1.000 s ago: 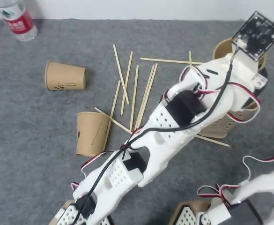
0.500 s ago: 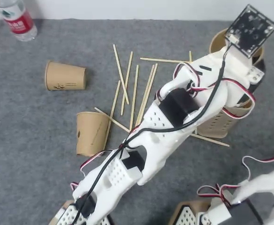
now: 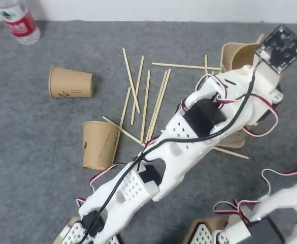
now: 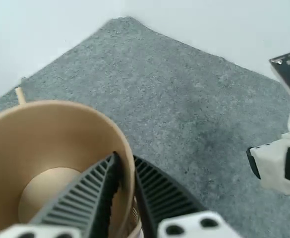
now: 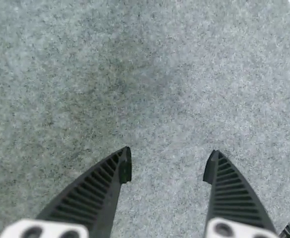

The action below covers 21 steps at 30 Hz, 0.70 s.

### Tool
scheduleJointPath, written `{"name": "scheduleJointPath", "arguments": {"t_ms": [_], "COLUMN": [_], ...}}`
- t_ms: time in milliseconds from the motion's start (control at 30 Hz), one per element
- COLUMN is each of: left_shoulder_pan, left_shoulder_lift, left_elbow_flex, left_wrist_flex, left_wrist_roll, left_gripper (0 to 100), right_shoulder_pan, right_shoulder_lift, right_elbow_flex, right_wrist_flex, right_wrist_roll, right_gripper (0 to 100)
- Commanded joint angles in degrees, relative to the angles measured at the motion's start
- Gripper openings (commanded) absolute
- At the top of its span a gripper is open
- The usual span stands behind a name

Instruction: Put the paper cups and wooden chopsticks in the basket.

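**A:** Which step are we on?

**B:** Carrying a cup. Our left gripper (image 4: 125, 161) pinches the brown paper cup (image 4: 45, 144) by its wall, one jaw inside the rim and one outside. From above, the cup hangs over the mouth of the tan perforated basket (image 3: 236, 138), which the white arm (image 3: 189, 142) half hides.

**A:** And our right gripper (image 5: 169, 166)?

**B:** Spread wide over the grey carpet (image 5: 135, 74), holding nothing.

**A:** What next?

**B:** We judge the cup needs to stay over the basket's mouth as the jaws part. One fallen paper cup (image 3: 99, 145), another fallen cup (image 3: 70, 82) and the thin wooden chopsticks (image 3: 147, 99) lie away from the basket.
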Motion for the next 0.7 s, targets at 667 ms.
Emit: {"name": "scheduleJointPath", "arguments": {"t_ms": [667], "left_shoulder_pan": [2.81], "left_shoulder_lift": [0.35], "left_elbow_flex": [-4.00], "left_wrist_flex": [1.67], "left_wrist_roll": [9.49], "left_gripper": [15], "right_shoulder_pan": [-0.57], "right_shoulder_lift": [-0.75], "right_elbow_flex": [-0.35], "right_wrist_flex": [0.48], "right_wrist_roll": [-0.26], "right_gripper": [24.7]}}
